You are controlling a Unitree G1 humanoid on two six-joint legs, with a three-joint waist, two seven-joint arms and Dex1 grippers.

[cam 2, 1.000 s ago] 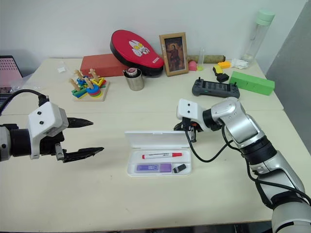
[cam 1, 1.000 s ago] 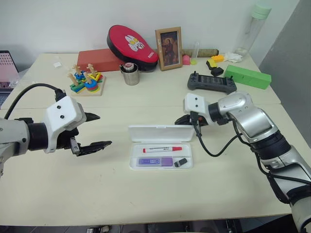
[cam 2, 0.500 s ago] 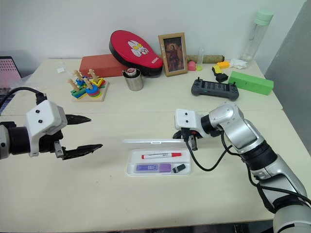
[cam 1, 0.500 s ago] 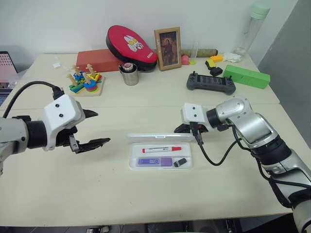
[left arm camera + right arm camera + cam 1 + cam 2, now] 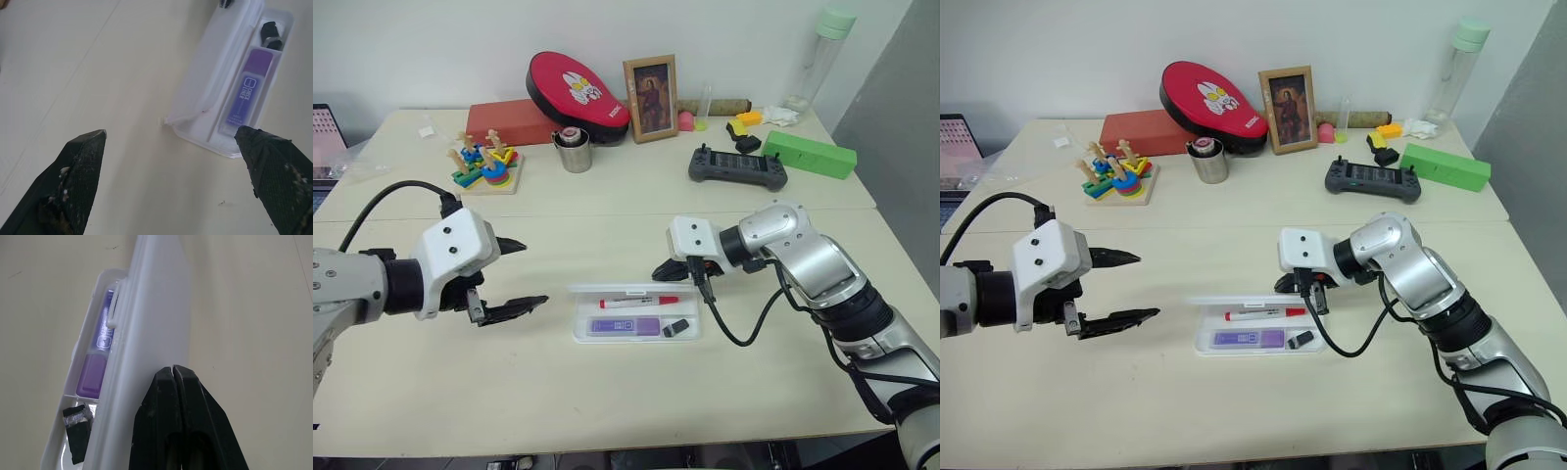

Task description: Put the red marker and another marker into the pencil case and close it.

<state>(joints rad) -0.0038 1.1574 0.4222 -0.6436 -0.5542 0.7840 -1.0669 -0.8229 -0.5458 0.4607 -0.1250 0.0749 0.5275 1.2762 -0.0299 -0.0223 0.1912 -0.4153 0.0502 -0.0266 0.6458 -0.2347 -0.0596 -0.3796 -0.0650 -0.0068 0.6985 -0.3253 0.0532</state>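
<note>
Head view has the pencil case mid-counter with its lid tipped partway over the tray. Inside: the red marker at the back, the purple marker in front, a small black bit beside it. Right wrist view gets something extra: the right pincer, fingers pressed shut and holding nothing, sits against the lid's outer face. Left pincer hangs wide open and empty, left of the case.

Even, bright indoor light w/ soft diffuse shadows on desk; no harsh glare for you in head views. Both sharp, slight wide-angle bend toward desk edges. Your left wrist view: left gripper fingertips fairly sharp, grainy texture visible. Right wrist view: pencil case lid washed out, soft.
</note>
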